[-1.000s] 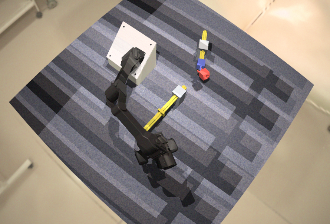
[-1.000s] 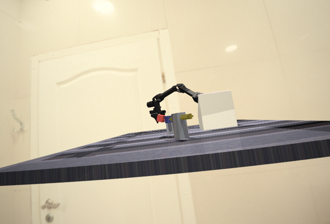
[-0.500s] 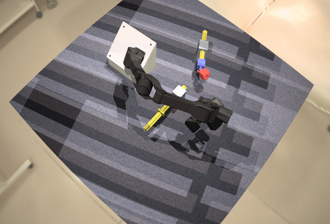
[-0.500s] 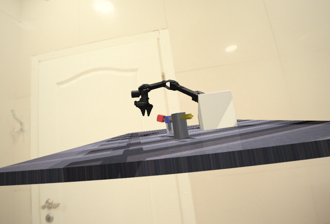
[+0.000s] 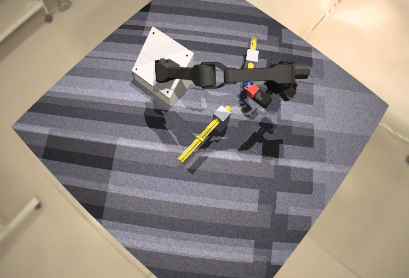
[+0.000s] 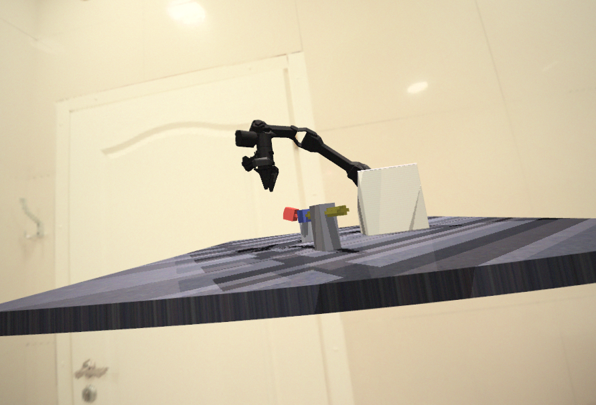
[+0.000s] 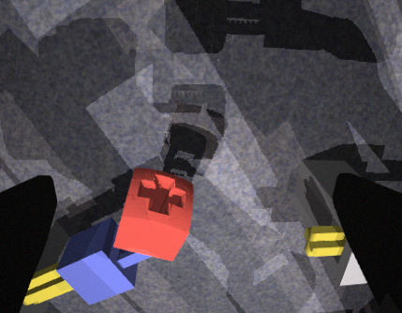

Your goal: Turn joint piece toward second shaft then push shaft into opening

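Note:
The red joint piece hangs on hinges from the blue part on the first yellow shaft. That shaft runs through the first block. The red piece's cross-shaped opening shows in the wrist view, turned aside from the second shaft. The second yellow shaft runs through its block, its short end toward the joint. My gripper is open and empty, above the joint piece, pointing down; the arm partly hides it in the top view.
A large white box stands at the arm's base. The arm stretches over the first shaft and hides part of it. The second shaft carries a yellow crosspiece about halfway along its long part.

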Controlling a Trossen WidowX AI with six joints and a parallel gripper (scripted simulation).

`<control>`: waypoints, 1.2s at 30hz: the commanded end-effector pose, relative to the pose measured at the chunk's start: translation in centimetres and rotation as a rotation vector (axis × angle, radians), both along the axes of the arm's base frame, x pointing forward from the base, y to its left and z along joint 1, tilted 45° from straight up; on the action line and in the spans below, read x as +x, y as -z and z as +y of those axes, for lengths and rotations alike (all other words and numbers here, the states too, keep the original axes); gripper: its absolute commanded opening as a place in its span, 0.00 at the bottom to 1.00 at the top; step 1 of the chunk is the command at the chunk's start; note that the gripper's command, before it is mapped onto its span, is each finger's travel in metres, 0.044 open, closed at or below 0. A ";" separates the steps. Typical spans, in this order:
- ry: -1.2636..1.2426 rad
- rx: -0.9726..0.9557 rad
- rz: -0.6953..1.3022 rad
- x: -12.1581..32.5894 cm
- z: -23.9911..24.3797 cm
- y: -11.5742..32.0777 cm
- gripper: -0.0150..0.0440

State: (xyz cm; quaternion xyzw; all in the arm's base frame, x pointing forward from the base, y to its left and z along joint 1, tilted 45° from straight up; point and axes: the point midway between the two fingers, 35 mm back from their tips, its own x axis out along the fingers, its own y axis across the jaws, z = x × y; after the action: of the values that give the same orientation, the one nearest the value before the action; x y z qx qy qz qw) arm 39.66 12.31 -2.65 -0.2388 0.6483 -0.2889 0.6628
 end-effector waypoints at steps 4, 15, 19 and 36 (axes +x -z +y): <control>0.032 0.003 -0.015 0.3 -0.6 -0.1 1.00; 0.059 -0.026 -0.172 0.3 -1.0 0.8 1.00; 0.070 -0.035 -0.234 0.2 -1.2 1.1 1.00; 0.091 -0.048 -0.350 0.1 -3.7 4.0 1.00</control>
State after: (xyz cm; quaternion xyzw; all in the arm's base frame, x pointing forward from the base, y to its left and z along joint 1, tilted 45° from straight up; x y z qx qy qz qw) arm 39.91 10.13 -5.40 -0.1663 0.5234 -0.3664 0.7511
